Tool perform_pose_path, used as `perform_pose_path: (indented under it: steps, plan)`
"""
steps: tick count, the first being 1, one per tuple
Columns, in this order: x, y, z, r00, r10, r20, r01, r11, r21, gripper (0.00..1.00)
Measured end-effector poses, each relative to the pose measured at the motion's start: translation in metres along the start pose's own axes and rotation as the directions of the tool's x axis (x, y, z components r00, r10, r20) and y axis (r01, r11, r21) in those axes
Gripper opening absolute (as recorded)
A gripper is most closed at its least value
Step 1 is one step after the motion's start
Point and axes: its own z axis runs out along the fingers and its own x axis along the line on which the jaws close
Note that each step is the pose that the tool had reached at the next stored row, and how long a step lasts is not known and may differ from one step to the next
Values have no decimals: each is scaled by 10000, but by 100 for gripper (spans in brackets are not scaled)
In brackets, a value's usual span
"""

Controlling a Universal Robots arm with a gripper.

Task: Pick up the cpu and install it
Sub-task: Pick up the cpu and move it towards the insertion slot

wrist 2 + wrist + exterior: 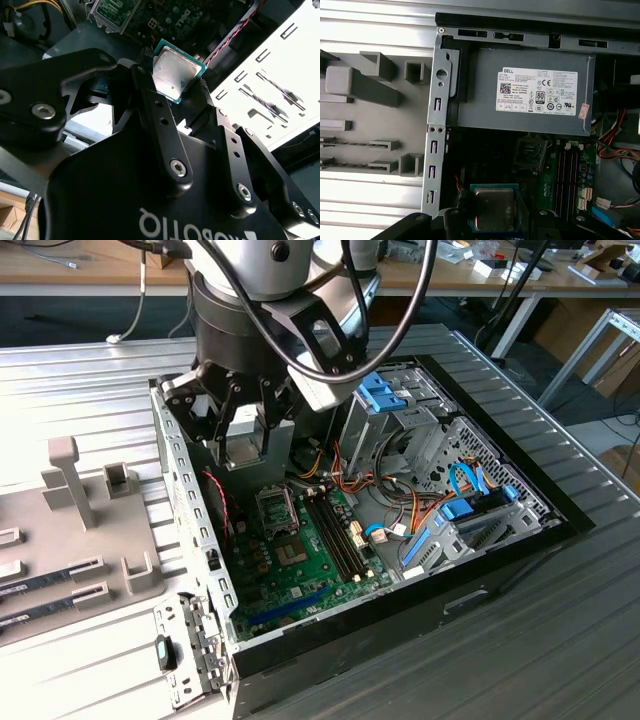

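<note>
1. Ribbed metal tabletop [90, 380] is seen in the exterior view under an open computer case [172, 455], with a grey moulded fixture tray [90, 540] at the exterior view's left. In the upper middle of the frame the gripper [243, 438] is closed on the cpu [243, 450]. The chip is held above, and apart from, the silvery metal socket frame [277, 508] on the green motherboard [330, 550].
2. In the second wrist view the black fingers [150, 97] are set narrowly against opposite edges of the cpu [176, 74]. Its matt silvery lid is bordered by a thin green rim.
3. In the first wrist view the cpu [493, 207] is shown as a flat, thin square, with the socket frame [531, 152] and the grey sheet-metal power supply box [525, 97] beyond it. The step in hand is judged to be the carry toward the socket. It is best done with the chip held level, its edges squared to the frame and the clamp light, since so thin a plate could tilt or slip.
</note>
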Motion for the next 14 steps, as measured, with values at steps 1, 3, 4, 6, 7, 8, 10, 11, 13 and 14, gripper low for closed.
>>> perform_pose_path:
  steps: [1, 3, 4, 6, 7, 8, 10, 11, 13, 14]
  plan:
    - [-3, -3, 4, 10000, 0, 0, 0, 10000, 0, 47]
    - [-6, -7, 9, 10000, -1, 0, 1, 10000, 0, 47]
    - [-10, -11, 14, 10000, 0, 1, 0, 10000, -1, 47]
    - [-13, -17, 19, 10000, 0, 0, 0, 10000, 0, 47]
    - [-16, -21, 22, 10000, 0, 0, 0, 10000, -1, 47]
    - [-17, -23, 25, 10000, 0, 0, 0, 10000, 0, 47]
    - [-21, -29, 30, 10000, 0, 0, 0, 10000, 0, 47]
    - [-22, -32, 32, 10000, 0, 0, 0, 10000, 0, 47]
    - [-26, -37, 37, 10000, 0, 0, 0, 10000, 0, 47]
    - [-28, -40, 39, 10000, -1, 0, 1, 10000, -1, 47]
